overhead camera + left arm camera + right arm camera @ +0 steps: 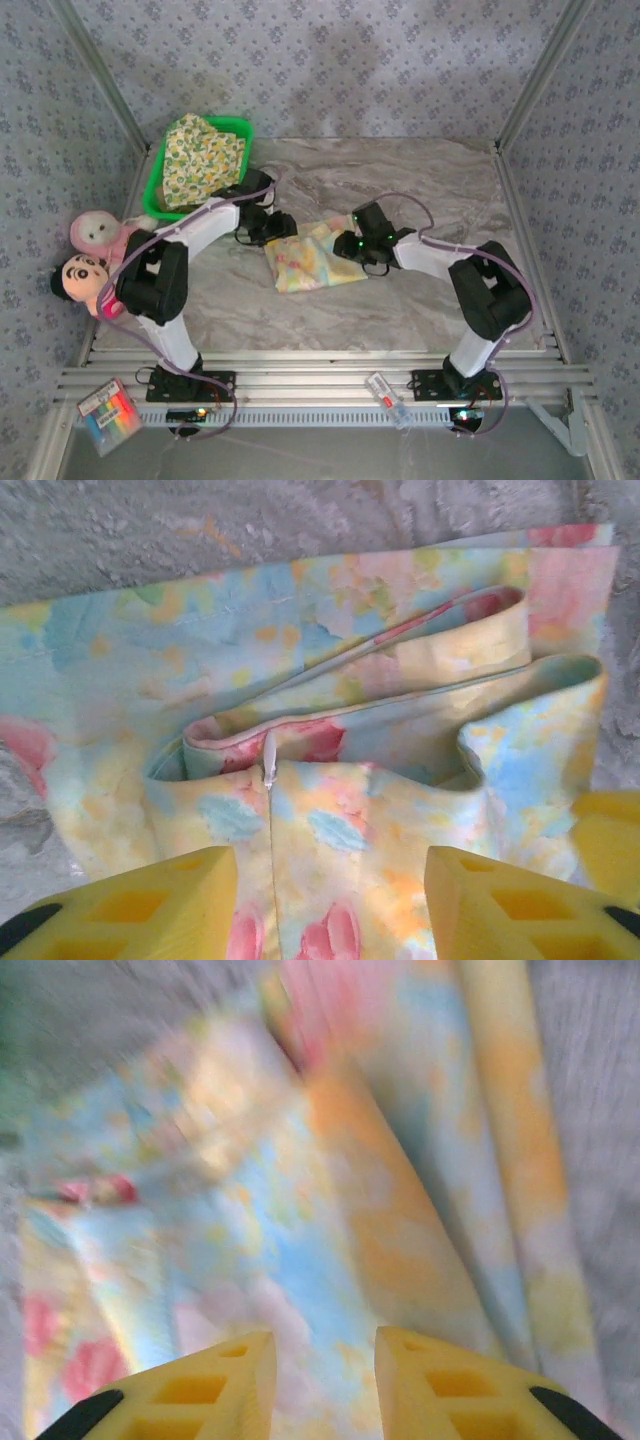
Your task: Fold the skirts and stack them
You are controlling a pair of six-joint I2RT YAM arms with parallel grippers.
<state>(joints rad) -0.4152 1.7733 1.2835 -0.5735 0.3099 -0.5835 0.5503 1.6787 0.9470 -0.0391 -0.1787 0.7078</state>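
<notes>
- Pastel-print skirt lies loosely folded mid-bench, between both arms.
- Left claw stands about half open, fingers astride the skirt's rumpled edge, gripping nothing.
- Right claw, in a blurred view, is narrowly parted over the skirt.
- Yellow-green floral skirt rests in the green basket.

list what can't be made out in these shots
Right wrist view: motion blur smears the pastel skirt; its folds and edges are unreadable.
Top view: the floral skirt covers the green basket, hiding anything beneath.
Top view: the left gripper hides its own fingertips; contact with the cloth is unclear.
Left wrist view: the bottom edge crops the pastel skirt.
</notes>
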